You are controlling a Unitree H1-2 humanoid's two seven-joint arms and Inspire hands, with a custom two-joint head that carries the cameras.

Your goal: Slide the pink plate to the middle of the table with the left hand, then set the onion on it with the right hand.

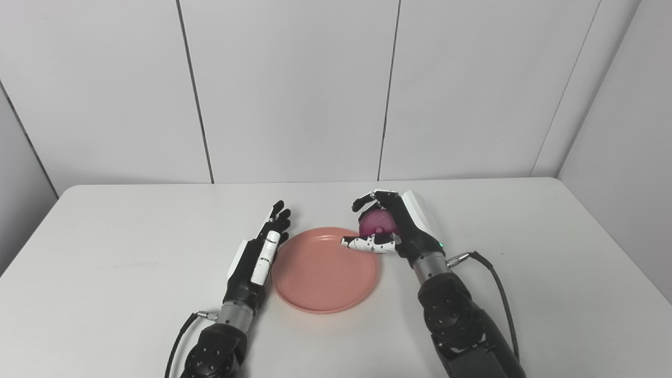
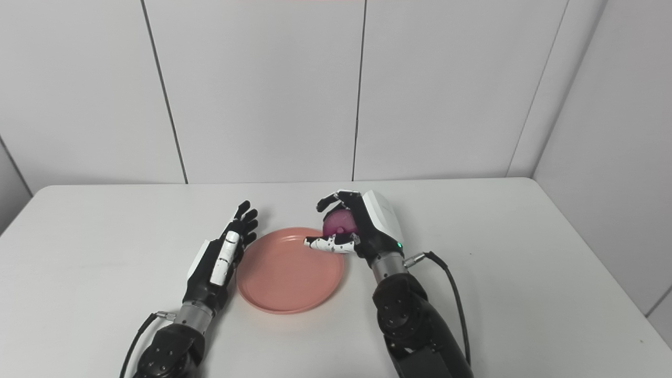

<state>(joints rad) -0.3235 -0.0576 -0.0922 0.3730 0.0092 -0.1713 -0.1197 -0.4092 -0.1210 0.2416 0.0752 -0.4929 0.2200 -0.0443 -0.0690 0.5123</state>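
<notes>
Forearms: both dark arms enter from the bottom edge, the left one on the left, the right one on the right, each with a cable looping off near the wrist
Left hand [image 1: 260, 252]: lies low over the white surface [image 1: 131, 262], palm turned toward the plate, just beside the plate's left rim; whether it touches the rim cannot be told
Left fingers [image 1: 279, 215]: stretched out nearly straight and close together, pointing away from the camera, holding nothing
Right hand [image 1: 396, 226]: at the plate's far right edge, curled around the onion
Right fingers [image 1: 370, 199]: bent over the top of the onion, with the white speckled thumb below it reaching out over the plate's rim; closed on the onion
Onion [image 1: 377, 223]: a purple-pink round bulb, held inside the right hand, above the plate's far right rim and partly hidden by the fingers; whether it rests on the plate cannot be told
Pink plate [image 1: 315, 278]: a round, shallow salmon-pink dish lying flat near the middle of the surface, between the two hands; nothing lies in its hollow
Backdrop: pale wall panels with dark seams behind the surface
</notes>
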